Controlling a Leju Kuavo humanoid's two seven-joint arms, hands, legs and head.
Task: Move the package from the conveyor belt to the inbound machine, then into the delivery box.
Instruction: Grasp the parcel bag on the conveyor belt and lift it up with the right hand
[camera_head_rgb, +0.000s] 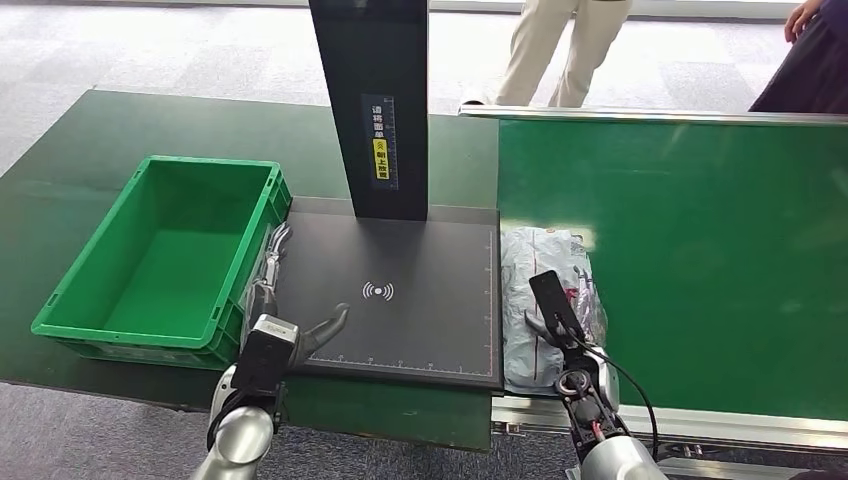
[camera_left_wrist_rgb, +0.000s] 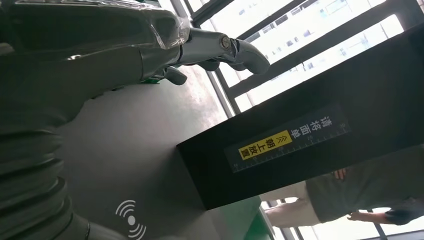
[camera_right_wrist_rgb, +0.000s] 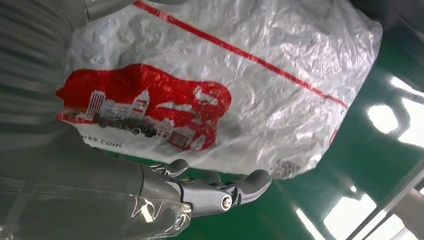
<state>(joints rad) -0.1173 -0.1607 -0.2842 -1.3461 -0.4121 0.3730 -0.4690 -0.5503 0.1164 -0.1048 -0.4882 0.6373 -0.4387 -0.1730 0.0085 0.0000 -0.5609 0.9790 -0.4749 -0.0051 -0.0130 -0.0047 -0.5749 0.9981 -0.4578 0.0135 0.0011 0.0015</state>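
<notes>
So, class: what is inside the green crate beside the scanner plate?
The green crate shows a bare green floor and walls, with nothing lying in it. Its near wall hides a strip of the floor, so that strip cannot be checked.

A yellow label (camera_head_rgb: 380, 158) with black Chinese characters, under white characters 请将面单, is borne by the black upright column (camera_head_rgb: 372, 100). A white wireless-wave sign (camera_head_rgb: 377, 291) is printed on the black scanning plate (camera_head_rgb: 420, 330). Lettering ending "ss.com" is seen on the package (camera_right_wrist_rgb: 225, 90).

Grey carpet tiles (camera_head_rgb: 200, 50) cover the floor beyond the dark green surface (camera_head_rgb: 60, 180); bright windows (camera_left_wrist_rgb: 310, 45) glare behind.
</notes>
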